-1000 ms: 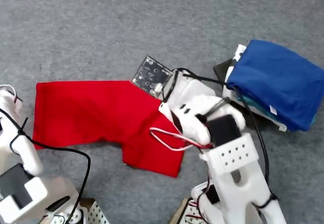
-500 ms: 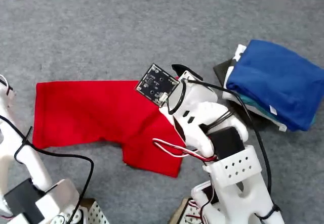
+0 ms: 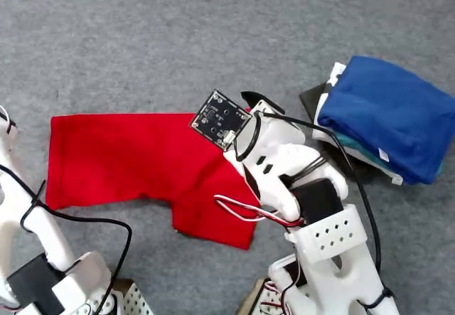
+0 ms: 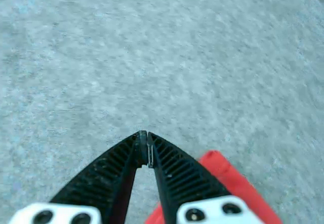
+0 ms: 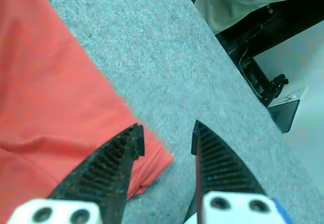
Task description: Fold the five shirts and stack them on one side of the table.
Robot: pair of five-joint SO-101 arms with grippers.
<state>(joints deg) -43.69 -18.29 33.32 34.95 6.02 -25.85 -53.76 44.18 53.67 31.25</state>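
Note:
A red shirt [image 3: 135,162] lies spread on the grey table, one flap reaching toward the front at the middle. My right gripper [image 3: 254,102] hovers over its right-hand back corner. In the right wrist view that gripper [image 5: 166,135] is open, empty, and straddles the red shirt's corner [image 5: 152,163]. My left gripper [image 4: 144,147] is shut on nothing above bare table, with a corner of the red shirt [image 4: 225,176] just beside it. The left arm [image 3: 21,215] stands at the table's left edge. Folded shirts, a blue one [image 3: 387,116] on top, are stacked at the right.
The grey felt table [image 3: 142,52] stretches open behind the red shirt. The right arm's body and cables [image 3: 306,201] overhang the shirt's right end. The stack sits near the right edge, with white and dark layers [image 3: 323,98] under the blue shirt.
The right arm has lifted slightly and stayed over the shirt's right part. The left arm has risen at the left edge. Both have moved only slowly over the last half second.

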